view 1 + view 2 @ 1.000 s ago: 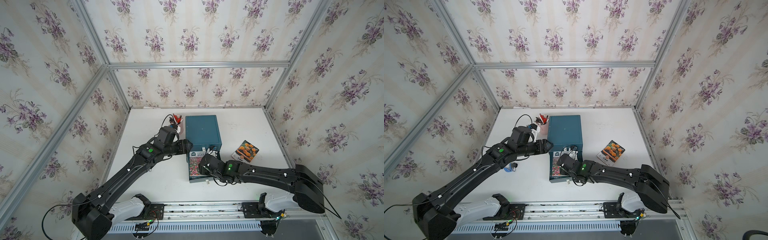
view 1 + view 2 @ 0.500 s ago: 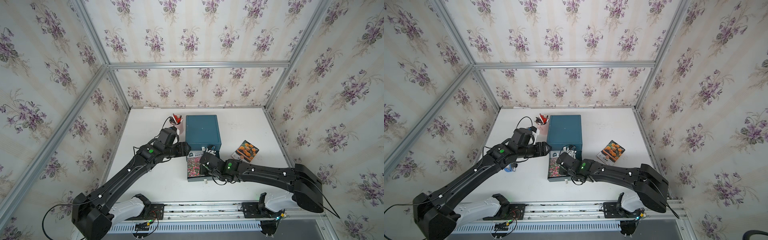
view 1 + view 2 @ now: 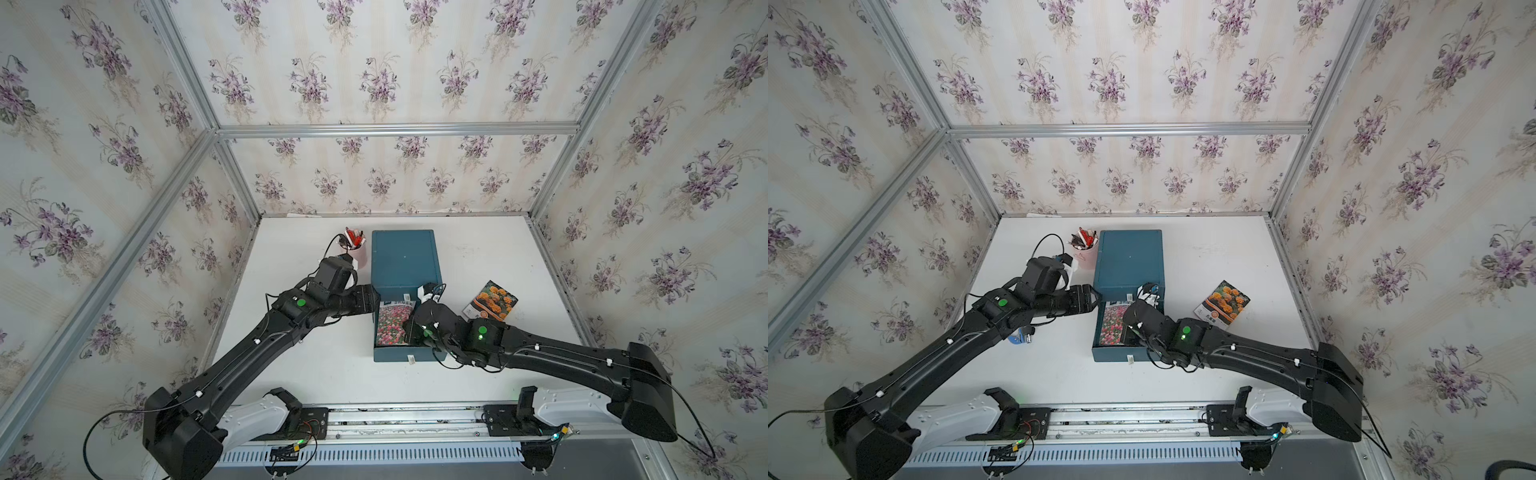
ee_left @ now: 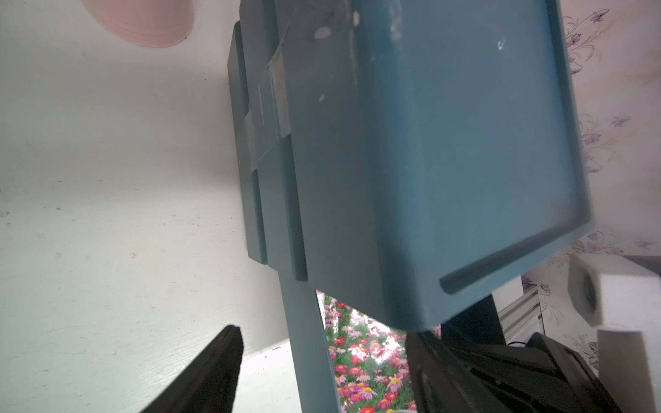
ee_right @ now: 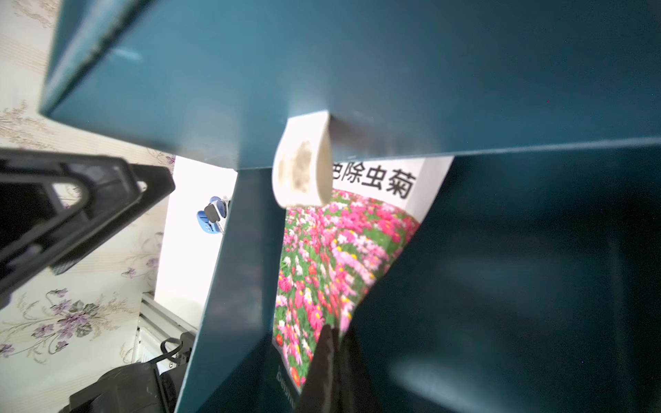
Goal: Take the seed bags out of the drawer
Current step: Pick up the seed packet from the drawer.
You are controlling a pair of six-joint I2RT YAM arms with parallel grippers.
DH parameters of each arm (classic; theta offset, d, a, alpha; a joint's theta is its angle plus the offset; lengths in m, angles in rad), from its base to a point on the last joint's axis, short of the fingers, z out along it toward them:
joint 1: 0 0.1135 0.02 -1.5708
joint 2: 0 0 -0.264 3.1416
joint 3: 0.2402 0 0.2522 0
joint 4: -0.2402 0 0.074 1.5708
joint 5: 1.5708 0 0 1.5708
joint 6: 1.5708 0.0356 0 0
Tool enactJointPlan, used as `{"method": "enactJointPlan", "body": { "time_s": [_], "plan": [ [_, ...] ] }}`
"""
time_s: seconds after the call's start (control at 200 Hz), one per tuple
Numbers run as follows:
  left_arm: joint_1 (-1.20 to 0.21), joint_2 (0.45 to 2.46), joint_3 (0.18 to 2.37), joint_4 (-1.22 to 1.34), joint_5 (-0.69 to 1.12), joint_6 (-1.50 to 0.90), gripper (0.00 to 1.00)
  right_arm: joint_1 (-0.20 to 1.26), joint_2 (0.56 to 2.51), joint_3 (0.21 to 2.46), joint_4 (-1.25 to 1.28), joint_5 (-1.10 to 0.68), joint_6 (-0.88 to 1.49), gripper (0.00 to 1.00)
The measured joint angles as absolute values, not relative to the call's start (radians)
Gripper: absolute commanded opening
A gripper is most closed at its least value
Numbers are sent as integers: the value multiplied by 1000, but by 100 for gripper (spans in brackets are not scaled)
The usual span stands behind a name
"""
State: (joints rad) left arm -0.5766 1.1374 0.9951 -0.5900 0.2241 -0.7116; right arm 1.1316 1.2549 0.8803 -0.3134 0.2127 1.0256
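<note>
Seed bag locations: the pink-red seed bag (image 3: 392, 328) lies inside the pulled-out drawer (image 3: 399, 358) of the blue cabinet (image 3: 405, 257). Right gripper (image 5: 331, 345) reaches into the drawer, jaws clamped on that bag's edge, which curls upward at the fingertips. Orange seed bag (image 3: 490, 301) lies flat on the table (image 3: 316, 365) outside the drawer, on the right arm's side. Left gripper (image 4: 322, 332) has jaws apart, straddling the drawer's side wall and gripping nothing.
</note>
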Motion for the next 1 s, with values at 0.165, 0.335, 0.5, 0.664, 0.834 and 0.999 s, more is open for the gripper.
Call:
{"method": "enactJointPlan", "body": {
  "time_s": [0.165,0.335,0.5,0.664,0.834,0.999],
  "plan": [
    [-577,1131,995,-598,224,-712,73,1132,1264,879,-336,225,1054,0],
    [-577,1105,973,-606,231,-712,71,1131,1266,879,-375,237,1105,0],
    [-577,1068,904,-595,265,-713,67,1131,1266,879,-387,253,1157,0],
    [-580,1014,852,-598,281,-724,67,1131,1262,900,-396,257,1182,0],
    [-580,995,873,-609,280,-724,68,1131,1199,918,-402,250,1201,0],
    [-581,1011,912,-608,278,-724,68,1131,1126,913,-422,233,1221,0]
  ]
}}
